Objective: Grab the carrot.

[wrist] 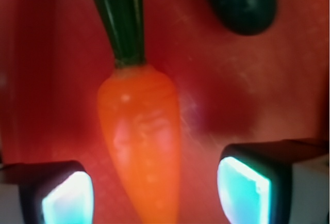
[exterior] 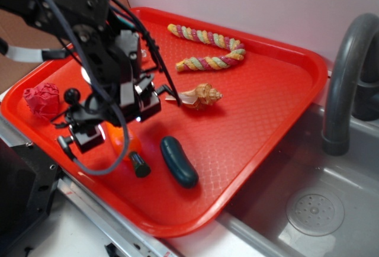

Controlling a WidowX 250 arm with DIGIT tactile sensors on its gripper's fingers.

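Observation:
The carrot (wrist: 140, 146) is a glossy orange toy with a dark green stem (wrist: 121, 20), lying flat on the red tray (wrist: 242, 90). My gripper (wrist: 154, 193) hangs low over it, open, and the carrot's narrow end lies between the two fingers with a gap on each side. From outside, the arm covers most of the carrot (exterior: 125, 140); only an orange patch and the dark stem tip (exterior: 140, 165) show under the gripper (exterior: 112, 128).
A dark green pickle-shaped toy (exterior: 179, 161) lies just right of the carrot. A crumpled red paper ball (exterior: 42, 99) sits at the tray's left edge, a shell (exterior: 202, 96) mid-tray, a braided rope (exterior: 207, 48) at the back. A sink with faucet (exterior: 346, 85) is right.

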